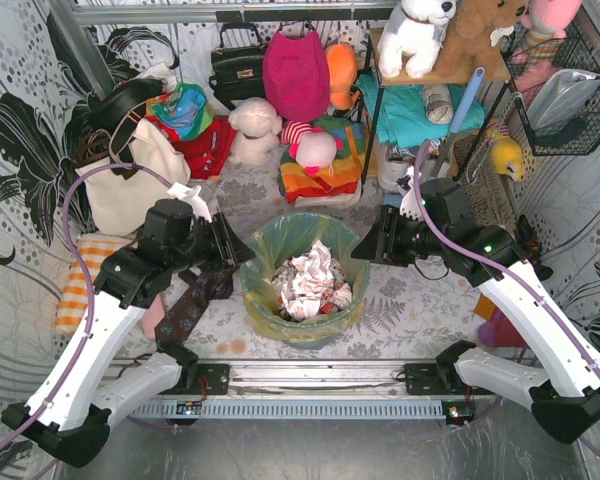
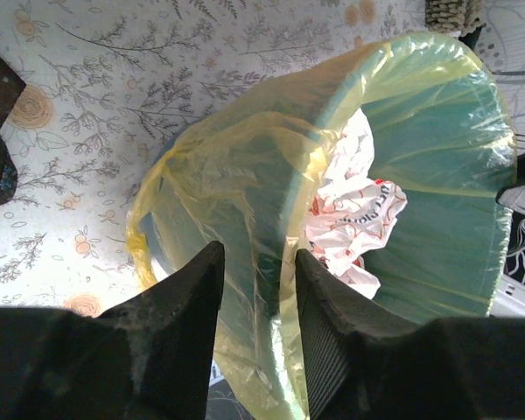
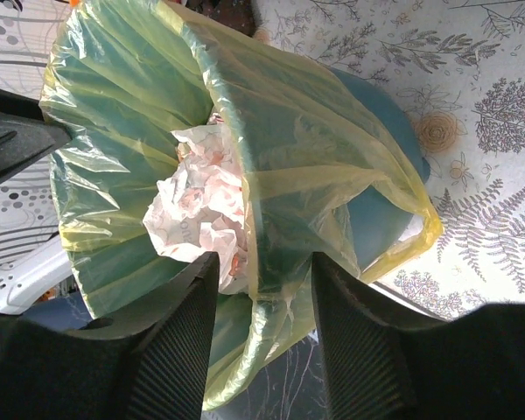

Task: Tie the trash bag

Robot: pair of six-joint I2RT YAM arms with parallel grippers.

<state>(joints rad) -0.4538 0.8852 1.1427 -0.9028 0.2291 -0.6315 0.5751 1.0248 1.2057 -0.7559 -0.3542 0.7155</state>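
Much of the trash bag point(image 1: 272, 243) is hidden. It lines the round teal bin point(image 3: 381, 122), so only its upper part and the film folded over the rim show, and the crumpled paper point(image 1: 310, 282) covers its bottom. In the top view both hands are dark, and their fingertips are hard to make out. The wrist views cut off the fingers at the lower edge. The pads face inward, so contact is difficult to judge.

The bin with the bag stands in the middle of the flowered surface point(image 1: 405, 300), between the two arms. The left hand point(image 2: 259, 302) is at the left side of the rim and the right hand point(image 3: 264, 306) at the opposite side. Each one is astride the rim — one finger outside the bin, over the draped yellow film, and the other inside, toward the paper.

Both hands are about half open. Between the fingers of each there is the rim with the loose film, and a gap is visible beside it, so neither hand is closed on the bag. Whether any finger touches the film I cannot tell.
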